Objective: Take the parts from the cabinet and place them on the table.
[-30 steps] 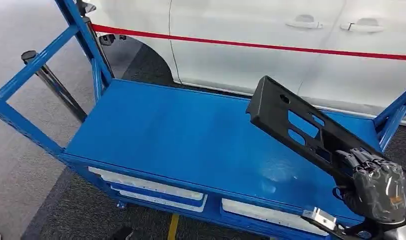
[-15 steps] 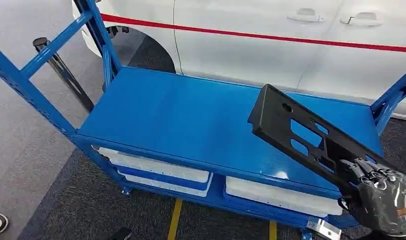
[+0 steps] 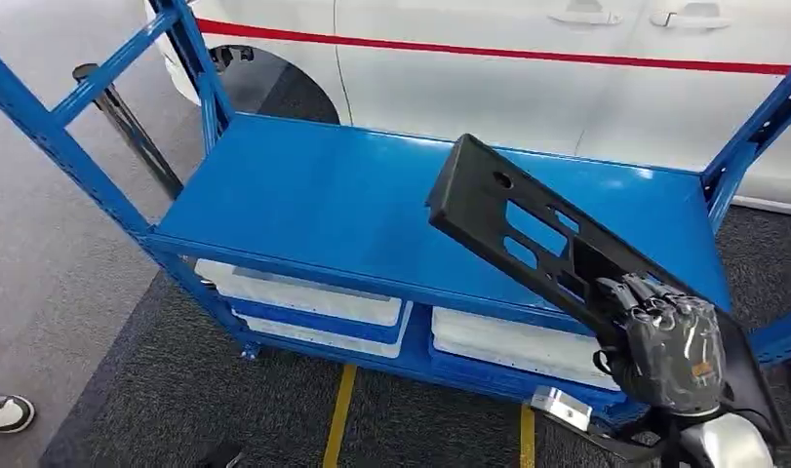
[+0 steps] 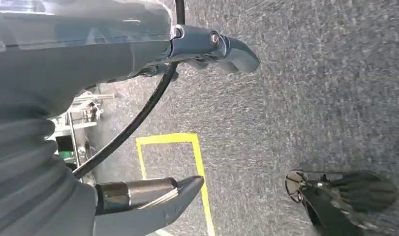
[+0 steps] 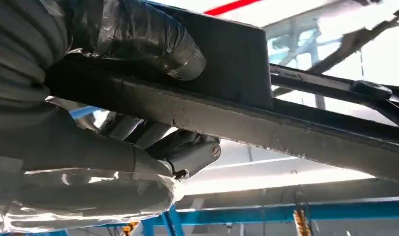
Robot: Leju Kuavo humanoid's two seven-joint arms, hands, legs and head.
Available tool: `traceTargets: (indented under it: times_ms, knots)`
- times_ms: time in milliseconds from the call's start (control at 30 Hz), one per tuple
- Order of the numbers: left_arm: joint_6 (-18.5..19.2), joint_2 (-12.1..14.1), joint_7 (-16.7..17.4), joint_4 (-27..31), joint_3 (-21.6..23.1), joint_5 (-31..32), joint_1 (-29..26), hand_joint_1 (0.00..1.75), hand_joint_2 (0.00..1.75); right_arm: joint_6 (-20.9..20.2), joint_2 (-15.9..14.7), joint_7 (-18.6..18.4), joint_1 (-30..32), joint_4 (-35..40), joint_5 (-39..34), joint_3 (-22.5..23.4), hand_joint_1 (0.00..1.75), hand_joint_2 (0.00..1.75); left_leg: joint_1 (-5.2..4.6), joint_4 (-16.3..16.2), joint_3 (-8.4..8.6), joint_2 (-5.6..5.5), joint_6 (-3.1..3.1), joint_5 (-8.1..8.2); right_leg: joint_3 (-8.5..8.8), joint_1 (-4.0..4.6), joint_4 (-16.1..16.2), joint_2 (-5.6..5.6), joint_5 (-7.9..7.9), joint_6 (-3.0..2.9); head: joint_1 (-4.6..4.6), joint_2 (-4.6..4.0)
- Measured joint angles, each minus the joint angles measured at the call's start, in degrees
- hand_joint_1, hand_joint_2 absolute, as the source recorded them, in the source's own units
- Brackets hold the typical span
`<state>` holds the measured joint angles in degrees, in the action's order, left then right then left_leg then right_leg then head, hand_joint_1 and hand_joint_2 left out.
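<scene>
A long black plastic part (image 3: 528, 234) with several rectangular cut-outs slants up and to the left over the blue table (image 3: 333, 205). My right hand (image 3: 664, 346) grips its lower end at the bottom right, above the table's front edge. In the right wrist view the thumb lies over the black part (image 5: 266, 123) with the fingers under it. My left hand (image 4: 153, 118) hangs over grey carpet, fingers apart with nothing in them.
White trays (image 3: 303, 297) lie on the lower shelf under the blue top. A white car (image 3: 528, 68) with a red stripe stands just behind the table. Blue uprights (image 3: 69, 146) frame the left and right ends. A person's shoe (image 3: 6, 409) is on the floor at the left.
The camera has shifted, so the table now sits further off and more of the floor shows. The black part and my right hand have moved left in the picture.
</scene>
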<state>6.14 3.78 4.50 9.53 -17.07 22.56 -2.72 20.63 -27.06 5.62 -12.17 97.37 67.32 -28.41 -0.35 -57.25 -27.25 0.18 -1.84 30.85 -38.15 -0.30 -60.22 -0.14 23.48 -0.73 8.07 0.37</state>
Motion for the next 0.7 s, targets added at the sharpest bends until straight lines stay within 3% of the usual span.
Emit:
traceTargets:
  times_ms: [33, 100, 133, 167, 200, 267, 300, 333, 367, 400, 433, 467, 500, 533, 600, 633, 667, 700]
  knots:
    - [-0.05, 0.02, 0.0, 0.0, 0.0, -0.02, -0.08, 0.0, 1.75, -0.02, 0.31, -0.07, -0.49, -0.22, -0.02, -0.44, 1.75, 1.75, -0.17, 0.17, -0.22, -0.05, 0.49, -0.46, 0.04, -0.34, 0.44, -0.22, -0.57, 0.39, 0.0, 0.0]
    - [-0.15, 0.22, 0.0, 0.0, -0.15, -0.03, -0.21, 0.0, 1.75, -0.04, 0.68, -0.15, -0.97, -0.59, -0.04, -1.34, 1.75, 1.75, -0.59, 0.39, -0.79, -0.1, 0.19, -1.79, 0.1, -0.68, 1.29, -0.4, -1.82, 1.07, 0.02, 0.0]
    - [-0.17, 0.26, 0.0, -0.04, -0.22, -0.05, -0.37, 0.0, 1.75, -0.11, 0.74, -0.33, -1.11, -0.74, -0.06, -1.69, 1.75, 1.75, -0.16, 2.01, -1.38, 0.09, -0.17, -2.85, 0.05, -0.17, 1.78, -0.26, -2.38, 1.43, 0.0, 0.0]
    - [-0.18, 0.26, -0.07, -0.07, -0.28, -0.05, -0.19, 0.0, 1.75, -0.17, 0.81, -0.53, -1.22, -0.9, -0.13, -2.02, 1.75, 1.75, 0.23, 2.45, -1.15, 0.53, -0.37, -3.84, -0.84, -0.31, 1.1, -0.13, -0.38, 1.61, -0.02, 0.02]
    - [-0.18, 0.26, -0.19, -0.07, -0.3, -0.05, -0.19, 0.0, 1.75, -0.35, 0.81, -0.68, -1.66, -1.01, -0.2, -2.34, 1.75, 1.75, 0.33, 2.76, -1.79, 0.56, -1.1, -4.5, -1.59, -0.27, -1.31, 0.03, 2.89, 1.65, -0.11, -0.02]
    - [-0.2, 0.2, -0.41, -0.07, -0.31, 0.06, -0.25, 0.0, 1.75, -1.03, 0.83, -1.23, -2.14, -1.27, -0.2, -2.82, 1.75, 1.75, 0.31, 2.33, -3.4, 0.62, -1.11, -5.31, -3.38, -0.5, -9.62, 0.11, 9.07, 2.13, -0.15, 0.0]
    - [-0.18, 0.11, -0.42, -0.07, -0.28, 0.09, -0.23, 0.0, 1.75, -1.36, 0.83, -1.47, -2.26, -1.42, -0.22, -3.07, 1.75, 1.75, 0.32, 1.8, -4.28, 0.63, -1.06, -5.6, -3.97, -0.57, -13.48, 0.12, 10.31, 2.38, -0.17, 0.0]
    - [-0.18, 0.09, -0.42, -0.07, -0.28, 0.24, -0.22, 0.0, 1.75, -1.66, 0.85, -1.7, -2.39, -1.55, -0.22, -3.33, 1.75, 1.75, 0.36, 1.16, -5.21, 0.64, -0.96, -5.85, -3.78, -0.63, -15.55, 0.12, 9.69, 2.56, -0.15, 0.0]
    - [-0.18, 0.02, -0.42, -0.07, -0.28, 0.3, -0.23, 0.0, 1.75, -1.95, 0.85, -1.88, -2.55, -1.58, -0.22, -3.55, 1.75, 1.75, 0.44, 0.49, -6.14, 0.64, -0.8, -6.0, -2.55, -0.75, -15.15, 0.09, 7.92, 2.76, -0.15, 0.0]
    - [-0.15, -0.07, -0.42, -0.07, -0.28, 0.52, -0.23, 0.0, 1.75, -2.08, 0.83, -1.99, -2.75, -1.58, -0.22, -3.74, 1.75, 1.75, 0.5, -0.27, -7.05, 0.64, -0.69, -6.12, -0.35, -0.89, -12.71, 0.09, 5.79, 2.91, -0.15, 0.0]
    - [-0.09, -0.2, -0.42, -0.07, -0.28, 0.91, -0.23, 0.0, 1.75, -2.25, 0.83, -2.23, -2.96, -1.55, -0.2, -3.87, 1.75, 1.75, 0.61, -1.18, -7.93, 0.63, -0.6, -6.18, 2.99, -1.07, -8.26, 0.06, 4.2, 3.03, -0.15, 0.0]
    - [-0.09, -0.28, -0.37, -0.07, -0.28, 1.18, -0.21, 0.0, 1.75, -2.4, 0.83, -2.47, -3.11, -1.51, -0.17, -3.96, 1.75, 1.75, 0.61, -2.08, -8.65, 0.63, -0.46, -6.17, 5.85, -1.19, -3.34, 0.04, 5.15, 3.03, -0.15, 0.0]
    - [-0.09, -0.33, -0.35, -0.07, -0.26, 1.27, -0.23, 0.0, 1.75, -2.6, 0.83, -2.62, -3.23, -1.47, -0.15, -4.09, 1.75, 1.75, 0.3, -2.74, -9.39, 0.53, 0.02, -6.37, 7.91, -0.52, -0.33, 0.1, 7.38, 2.71, -0.15, 0.0]
    - [-0.09, -0.46, -0.33, -0.09, -0.22, 1.29, -0.36, 0.0, 1.75, -2.69, 0.72, -2.78, -3.18, -1.34, -0.13, -4.09, 1.75, 1.75, 0.38, -2.61, -9.55, 0.45, 0.33, -6.74, 7.69, -0.46, -0.48, 0.22, 7.19, 1.97, 0.0, 0.02]
    - [-0.13, -0.61, -0.31, -0.15, -0.17, 1.33, -0.48, 0.0, 1.75, -2.78, 0.72, -2.95, -3.36, -1.29, -0.09, -4.22, 1.75, 1.75, 0.39, -2.65, -9.8, 0.44, 1.06, -7.59, 7.0, -0.25, -0.32, 0.25, 6.64, 1.56, -0.07, 0.0]
    - [-0.13, -0.63, -0.28, -0.22, -0.15, 1.44, -0.74, 0.0, 1.75, -2.8, 0.72, -3.06, -3.28, -1.25, -0.04, -4.27, 1.75, 1.75, 0.23, -2.51, -10.07, 0.33, 1.52, -8.12, 6.36, -0.65, 0.01, 0.17, 5.97, 0.76, -0.02, 0.0]
    - [-0.07, -0.66, -0.22, -0.37, -0.09, 1.66, -0.71, 0.0, 1.75, -2.89, 0.72, -3.1, -3.32, -1.16, -0.04, -4.33, 1.75, 1.75, 0.54, -3.07, -10.73, 0.21, 1.79, -6.85, 5.97, -0.96, 0.3, -0.16, 5.13, 0.07, -0.09, 0.0]
    - [0.11, -0.76, -0.22, -0.39, -0.04, 1.86, -0.75, 0.0, 1.75, -2.93, 0.7, -3.17, -3.2, -1.03, -0.02, -4.33, 1.75, 1.75, 0.52, -4.6, -11.4, 0.2, 2.16, -3.86, 5.26, -0.95, 0.42, 0.01, 4.46, -0.41, 0.13, 0.0]
